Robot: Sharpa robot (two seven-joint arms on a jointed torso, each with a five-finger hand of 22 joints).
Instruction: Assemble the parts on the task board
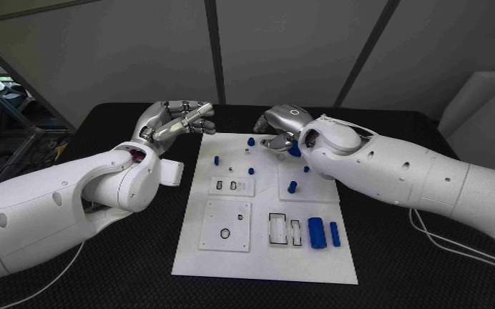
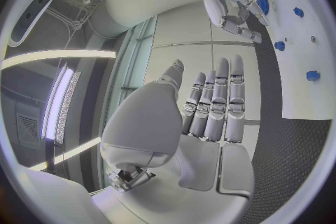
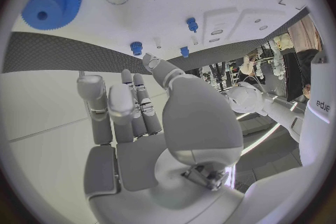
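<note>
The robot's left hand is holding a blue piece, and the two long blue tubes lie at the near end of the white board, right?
Not quite. The left hand holds nothing; the left wrist view shows its fingers straight and bare. The two long blue tubes do lie at the near end of the white board.

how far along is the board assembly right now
Early, by the look of it. Some small blue pegs already stand upright on the task board. Nothing is in hand: the left hand and right hand are both empty. Two blue cylinders lie loose near their slots, and the blue gear lies loose.
</note>
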